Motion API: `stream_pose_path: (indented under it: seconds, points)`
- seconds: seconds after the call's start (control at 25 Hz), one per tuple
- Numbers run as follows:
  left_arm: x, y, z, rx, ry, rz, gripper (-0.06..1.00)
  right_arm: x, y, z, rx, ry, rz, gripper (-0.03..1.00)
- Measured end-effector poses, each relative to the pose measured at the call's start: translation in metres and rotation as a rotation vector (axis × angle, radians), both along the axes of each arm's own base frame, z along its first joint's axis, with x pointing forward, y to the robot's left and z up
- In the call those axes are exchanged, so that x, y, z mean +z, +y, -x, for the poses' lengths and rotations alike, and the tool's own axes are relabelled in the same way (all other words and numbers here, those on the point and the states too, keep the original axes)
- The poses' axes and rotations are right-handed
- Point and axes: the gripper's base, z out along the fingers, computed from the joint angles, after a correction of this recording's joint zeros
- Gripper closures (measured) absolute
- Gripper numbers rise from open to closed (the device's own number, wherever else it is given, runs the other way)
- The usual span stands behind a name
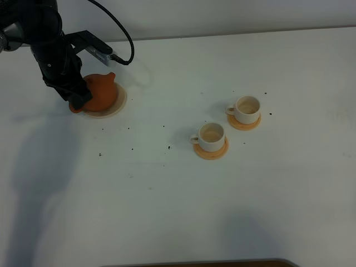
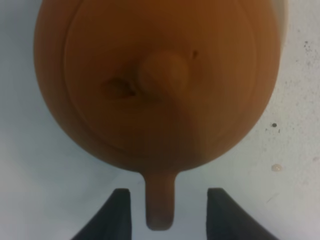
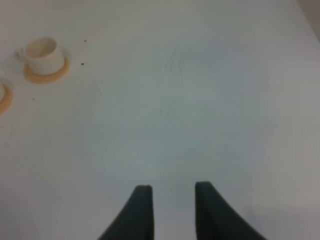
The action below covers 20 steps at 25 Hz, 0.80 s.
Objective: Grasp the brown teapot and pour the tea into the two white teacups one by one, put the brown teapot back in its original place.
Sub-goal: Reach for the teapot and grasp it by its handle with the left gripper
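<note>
— The left pincer (image 2: 168,192)?
— Apart; its jaws straddle the handle (image 2: 160,207) of the brown teapot (image 2: 160,80), a gap on either side; the teapot sits on the cream saucer (image 1: 120,103) just ahead of the pincer.
— Farther out?
— One white teacup (image 1: 212,135) and a second white teacup (image 1: 248,108), each on an orange coaster (image 1: 211,155), well apart from that pincer across the desk (image 1: 167,194); the right pincer (image 3: 170,192) is apart, empty.

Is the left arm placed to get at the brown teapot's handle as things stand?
Probably yes: the handle of the brown teapot sits between the open fingers of the left end effector, nothing blocking.
</note>
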Motion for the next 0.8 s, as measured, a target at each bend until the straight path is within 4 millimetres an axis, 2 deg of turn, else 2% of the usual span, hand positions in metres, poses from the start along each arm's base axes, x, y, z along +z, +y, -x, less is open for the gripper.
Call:
stream_pose_path:
  seconds: [0.48,0.8]
  points:
    - [0.0000,-0.0002,-0.0022,0.007,-0.025,0.002,0.58,0.0000,0.0000,0.0000,0.000,0.000,0.000,0.73]
    - [-0.0079,-0.0007,-0.0030,0.020,-0.010,0.000,0.60,0.0000,0.0000,0.0000,0.000,0.000,0.000,0.73]
